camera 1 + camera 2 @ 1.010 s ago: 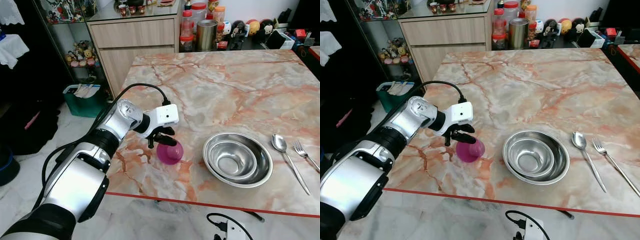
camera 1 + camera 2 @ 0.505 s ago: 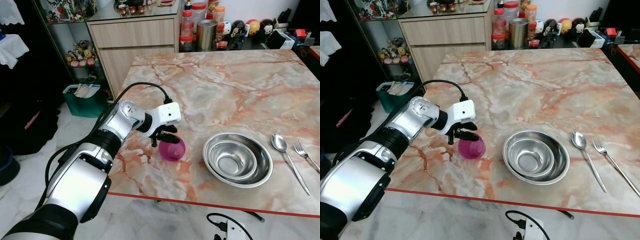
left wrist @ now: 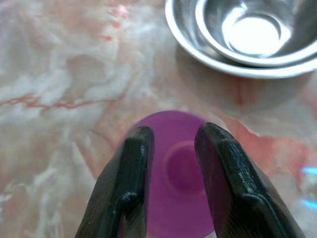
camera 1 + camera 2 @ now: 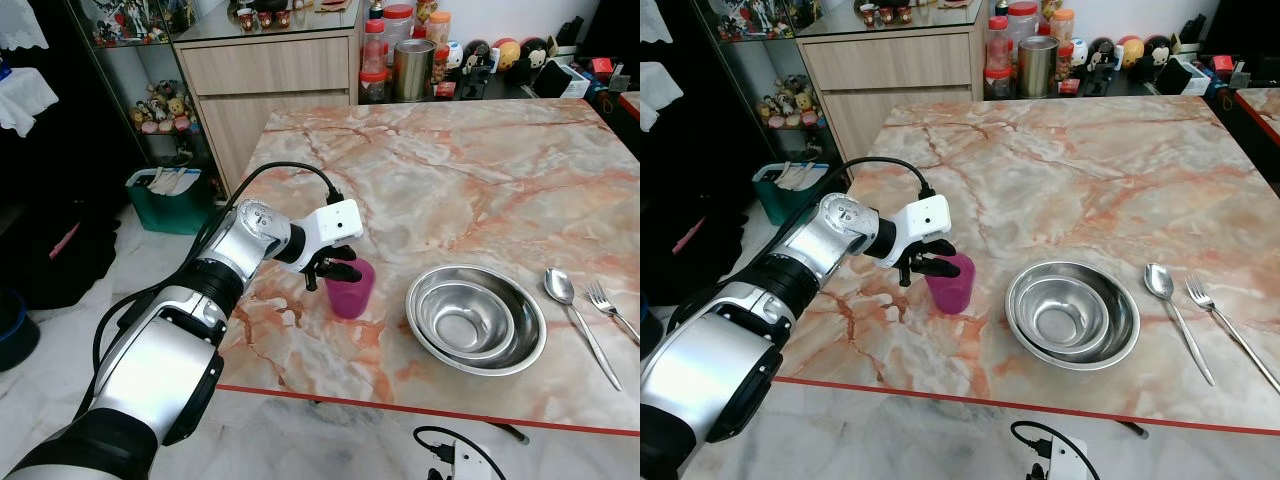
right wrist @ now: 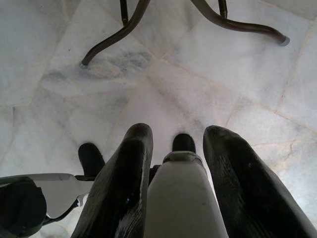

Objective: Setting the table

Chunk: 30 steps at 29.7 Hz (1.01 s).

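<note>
1. Two steel bowls [image 4: 475, 318], one nested inside the other, sit near the front edge of the marble table [image 4: 470, 170], so I'll use them as the landmark.
2. Just left of the bowls stands a purple cup [image 4: 349, 288], upright on the table, apart from the bowls, not touching.
3. Left gripper [image 4: 338, 271] is at the cup, on the side away from the bowls. In the left wrist view its two black fingers [image 3: 130, 183] sit narrow over the cup [image 3: 173, 193], the cup's mouth looks to be between them, so it doesn't seem pinched on the cup wall, though the blur makes that hard to be sure of.
4. Right of the bowls lie a spoon [image 4: 570, 318] and then a fork [image 4: 612, 310], side by side, fork farthest out.
5. Right gripper [image 5: 176, 163] hangs low over the tiled floor [image 5: 59, 59], fingers a bit apart with nothing between them.
6. Far behind the bowls, past the table's back edge, a metal canister [image 4: 412, 68] stands among jars on a cabinet.
</note>
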{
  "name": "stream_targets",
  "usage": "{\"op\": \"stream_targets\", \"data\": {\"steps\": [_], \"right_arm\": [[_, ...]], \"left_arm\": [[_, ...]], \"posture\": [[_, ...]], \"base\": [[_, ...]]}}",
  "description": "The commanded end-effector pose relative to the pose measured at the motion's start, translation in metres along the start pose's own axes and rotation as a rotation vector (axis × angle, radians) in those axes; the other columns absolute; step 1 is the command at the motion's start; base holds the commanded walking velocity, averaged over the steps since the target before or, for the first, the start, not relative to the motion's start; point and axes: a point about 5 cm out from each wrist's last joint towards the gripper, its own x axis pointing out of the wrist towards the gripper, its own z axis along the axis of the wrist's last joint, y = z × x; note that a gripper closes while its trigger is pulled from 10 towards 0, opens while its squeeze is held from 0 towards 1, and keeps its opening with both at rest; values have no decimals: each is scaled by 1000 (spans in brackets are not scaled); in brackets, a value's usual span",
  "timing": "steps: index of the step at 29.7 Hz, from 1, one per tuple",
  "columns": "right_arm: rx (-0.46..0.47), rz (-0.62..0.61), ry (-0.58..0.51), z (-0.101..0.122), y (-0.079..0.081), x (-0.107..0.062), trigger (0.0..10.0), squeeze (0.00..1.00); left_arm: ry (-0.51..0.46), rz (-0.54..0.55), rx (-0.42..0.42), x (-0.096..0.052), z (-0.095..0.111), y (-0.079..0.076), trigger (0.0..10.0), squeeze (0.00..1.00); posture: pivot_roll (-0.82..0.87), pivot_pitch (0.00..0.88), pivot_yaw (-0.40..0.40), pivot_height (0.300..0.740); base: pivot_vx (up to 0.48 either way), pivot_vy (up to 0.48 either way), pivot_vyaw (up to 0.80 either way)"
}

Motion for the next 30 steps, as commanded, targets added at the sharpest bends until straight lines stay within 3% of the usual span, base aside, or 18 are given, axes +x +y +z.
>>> {"op": "stream_targets", "data": {"steps": [1, 6, 9, 11, 13, 16, 19, 23, 25, 26, 27, 29, 30], "right_arm": [[10, 5, 10, -2, 2, 0, 10000, 0], [6, 6, 4, 1, 2, 0, 10000, 0], [6, 5, 1, 1, 1, 0, 10000, 0], [5, 4, -1, 1, 1, 0, 10000, 0], [3, 3, -4, 2, 0, 1, 10000, 0], [-3, 3, -8, 3, -1, 1, 10000, 0], [-16, 8, -13, 5, -1, 1, 10000, 0], [-16, 7, -13, 6, -1, 1, 10000, 0], [-25, 12, -21, 9, 0, 2, 10000, 0], [-25, 12, -21, 9, 0, 2, 10000, 0], [-27, 14, -25, 11, 0, 2, 10000, 0], [-28, 14, -25, 11, 0, 2, 10000, 0], [-29, 16, -24, 11, 0, 2, 10000, 0]], "left_arm": [[-6, 35, -6, -6, 1, 6, 10000, 0], [-66, 147, -76, -15, 4, 17, 10000, 0], [-173, 299, -178, -26, 6, 30, 10000, 0], [-272, 458, -241, -38, 5, 41, 10000, 0], [-338, 651, -333, -59, -9, 51, 10000, 0], [-353, 775, -392, -75, -25, 55, 10000, 0], [-348, 987, -462, -104, -53, 58, 10000, 0], [-347, 1014, -468, -106, -55, 58, 10000, 0], [-278, 1257, -527, -141, -91, 53, 10000, 0], [-278, 1257, -527, -141, -91, 53, 10000, 0], [-196, 1391, -532, -160, -112, 47, 10000, 0], [-177, 1414, -531, -163, -116, 45, 10000, 0], [-97, 1501, -526, -175, -132, 38, 10000, 0]], "posture": [[-10, 13, 99, 740], [-12, 11, 93, 740], [-15, 7, 92, 740], [-18, 5, 87, 740], [-14, 4, 79, 740], [-8, 6, 73, 740], [-2, 5, 62, 740], [-2, 5, 62, 740], [3, 5, 59, 740], [3, 5, 59, 740], [2, 3, 59, 740], [2, 3, 59, 740], [3, 2, 61, 740]], "base": [[0, 0, 0], [0, 0, 0], [0, 0, 0], [0, 0, 0], [0, 0, 0], [0, 0, 0], [0, 0, 0], [0, 0, 0], [0, 0, 0], [0, 0, 0], [0, 0, 0], [0, 0, 0], [0, 0, 0]]}}
